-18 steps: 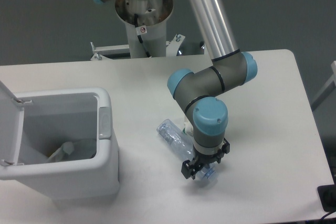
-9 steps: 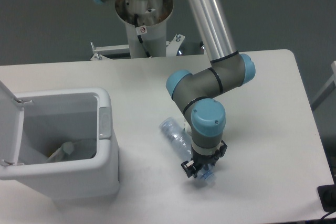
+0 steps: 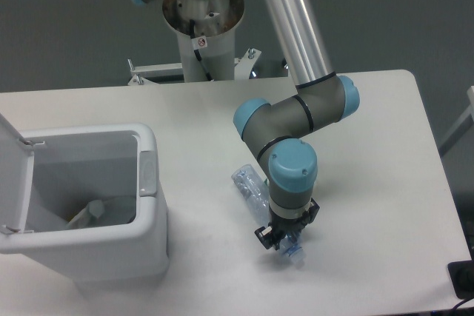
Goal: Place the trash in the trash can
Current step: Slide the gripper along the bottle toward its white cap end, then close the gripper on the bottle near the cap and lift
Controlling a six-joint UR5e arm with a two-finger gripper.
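Gripper (image 3: 285, 240) fingers pinching bottle (image 3: 253, 189) near its cap end; light, crushed, slippery, so neck looks the firmest hold.

No text can be read; a small red-and-white sticker (image 3: 201, 42) on the grey robot pedestal, upper centre, is illegible.

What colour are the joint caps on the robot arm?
Light blue; the joint cap above the gripper shows it best in the fixed camera view.

White table (image 3: 370, 116), dark grey floor behind, black object (image 3: 464, 280) at the table's right edge
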